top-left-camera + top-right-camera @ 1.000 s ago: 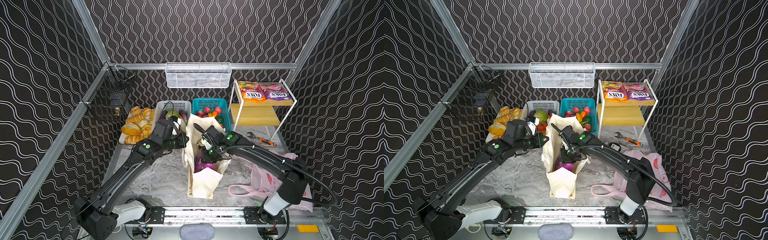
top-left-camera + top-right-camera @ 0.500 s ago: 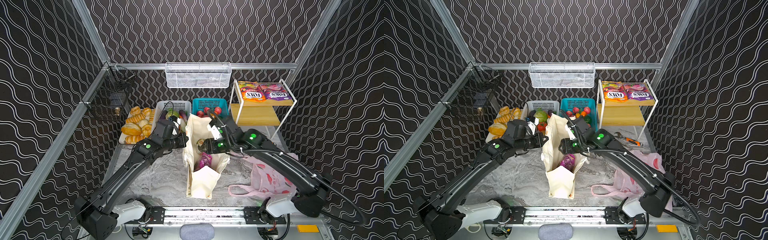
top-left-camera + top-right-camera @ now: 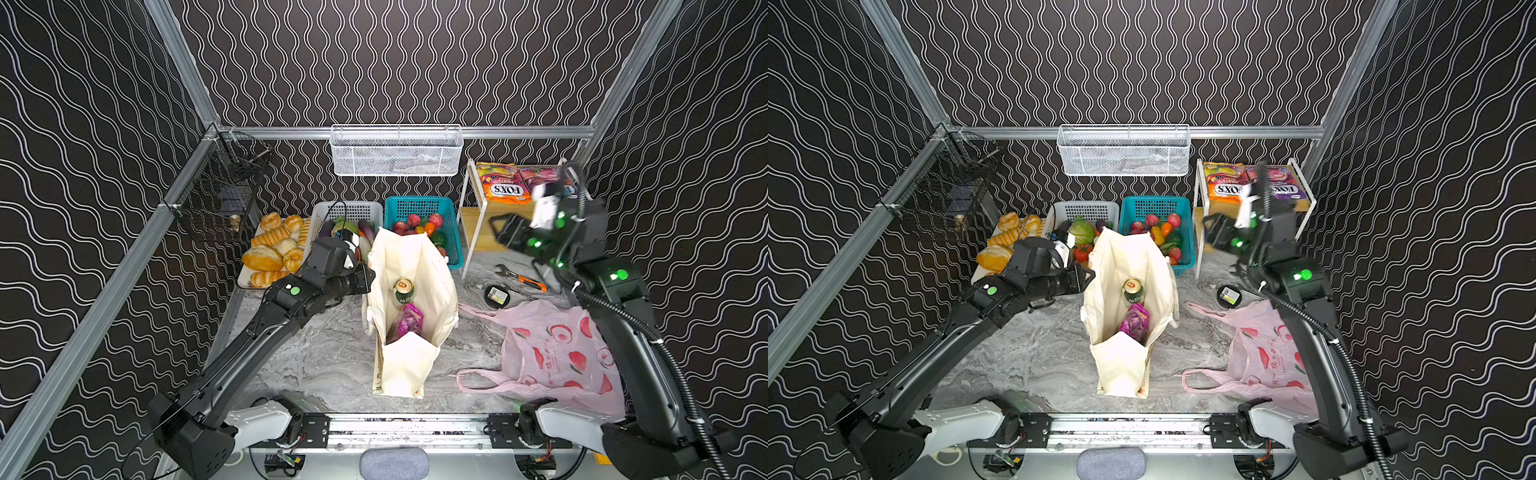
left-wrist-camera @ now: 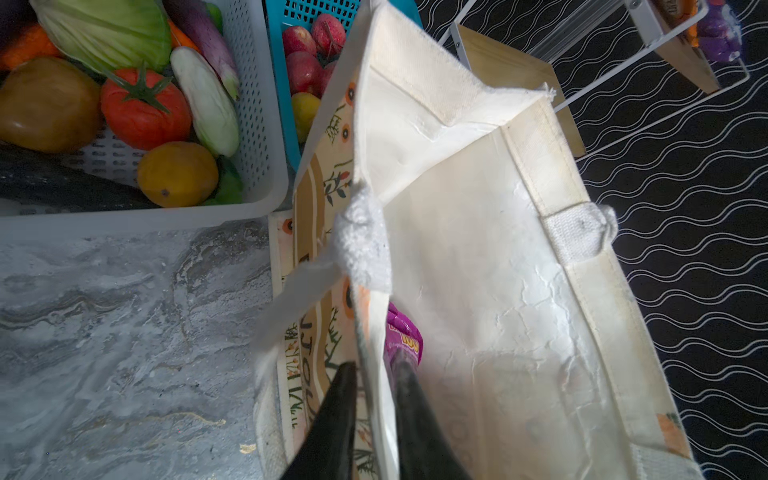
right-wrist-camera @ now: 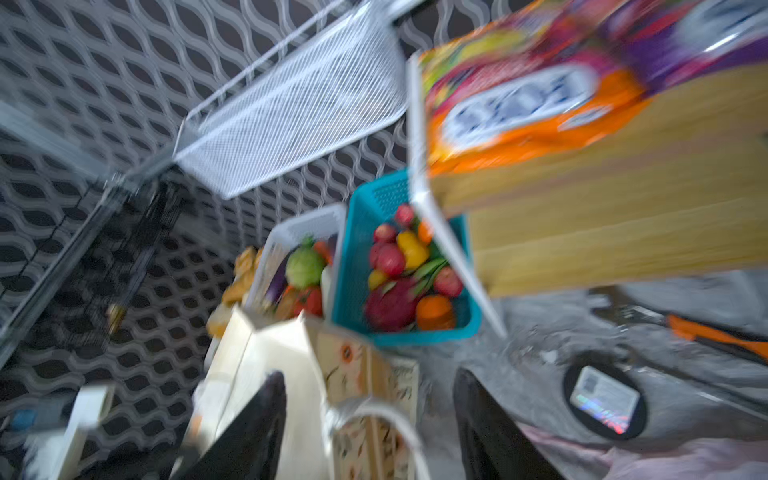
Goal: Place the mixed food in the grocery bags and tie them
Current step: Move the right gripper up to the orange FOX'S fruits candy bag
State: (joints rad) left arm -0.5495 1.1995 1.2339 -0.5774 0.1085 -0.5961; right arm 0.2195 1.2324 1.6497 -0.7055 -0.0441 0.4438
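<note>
Two bags: tote (image 3: 409,365) upright on bench (image 3: 328,357); pink bag (image 3: 557,353) slumped at tote's 4 o'clock.
Inside tote: purple pouch (image 3: 409,322), green can (image 3: 403,289) behind it.
Left tool (image 4: 374,361): slightly parted, astride tote's 10 o'clock wall.
Right tool (image 5: 368,376): released, empty, by shelf (image 3: 478,224) at 1 o'clock.

The left arm (image 3: 266,332) was stretched from the near left toward the middle, with its wrist kept level. The left gripper (image 4: 374,370) was pointed rightward, its jaws only slightly parted. The right arm (image 3: 636,332) was held steeply upright on the right and bent over at the top. The right gripper (image 5: 369,374) was carried high and aimed leftward, its jaws spread wide.
</note>
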